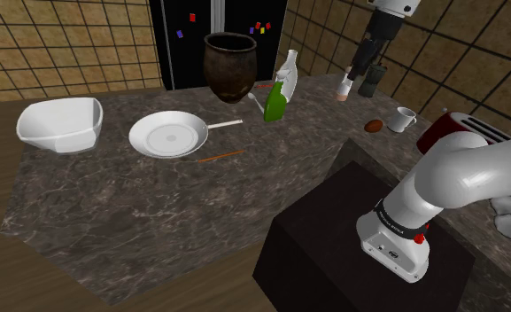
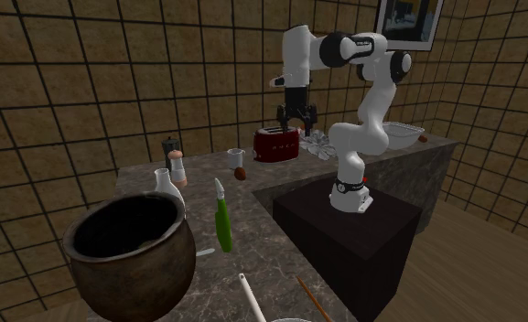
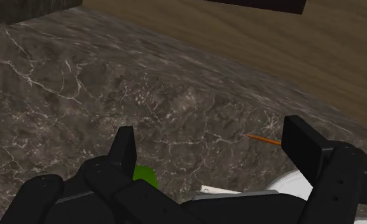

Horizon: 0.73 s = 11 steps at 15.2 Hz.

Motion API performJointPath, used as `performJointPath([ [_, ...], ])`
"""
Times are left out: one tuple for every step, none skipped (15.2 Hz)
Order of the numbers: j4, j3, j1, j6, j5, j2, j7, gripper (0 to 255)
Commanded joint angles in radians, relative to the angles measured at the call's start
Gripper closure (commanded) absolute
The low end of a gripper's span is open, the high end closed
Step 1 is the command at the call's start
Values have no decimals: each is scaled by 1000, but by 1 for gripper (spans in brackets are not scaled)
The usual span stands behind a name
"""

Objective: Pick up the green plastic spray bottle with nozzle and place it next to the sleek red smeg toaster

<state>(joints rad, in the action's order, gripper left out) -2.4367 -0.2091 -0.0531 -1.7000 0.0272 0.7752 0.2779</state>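
Observation:
The green spray bottle (image 1: 275, 102) with a white nozzle stands on the dark marble counter (image 1: 138, 204), beside a white vase (image 1: 289, 67). It also stands near the big pot in the second exterior view (image 2: 223, 224). The red toaster (image 1: 446, 131) sits at the counter's right end (image 2: 275, 144). My gripper (image 1: 364, 69) hangs open high above the counter, between bottle and toaster, and holds nothing (image 2: 298, 117). In the wrist view the black fingers (image 3: 124, 149) stand wide apart around my gripper (image 3: 214, 137), and a bit of the green bottle (image 3: 145, 175) peeks out by the hand.
A dark pot (image 1: 231, 66), a white pan (image 1: 167, 135), a white bowl (image 1: 60, 124) and an orange stick (image 1: 220, 156) lie left of the bottle. A shaker (image 1: 344, 87), a white mug (image 1: 404, 118) and a brown lump (image 1: 374, 126) stand near the toaster. The dark stand (image 1: 333, 239) fills the lower right.

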Motion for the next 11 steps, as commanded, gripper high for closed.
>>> performJointPath([
  [-11,-66,-19,-65,15,-31,120,0],
  [-17,-99,-29,-99,19,-49,177,0],
  [-21,-133,-41,-132,21,-71,235,0],
  [-22,-167,-55,-165,21,-95,293,0],
  [-20,-202,-70,-196,18,-121,352,0],
  [-15,-237,-88,-227,13,-150,412,0],
  [-8,-273,-108,-257,4,-182,473,0],
  [1,-310,-131,-285,-8,-215,535,0],
  [14,-347,-155,-311,-24,-251,600,0],
  [29,-385,-181,-336,-45,-289,666,0],
  [46,-424,-211,-357,-70,-329,734,0],
])
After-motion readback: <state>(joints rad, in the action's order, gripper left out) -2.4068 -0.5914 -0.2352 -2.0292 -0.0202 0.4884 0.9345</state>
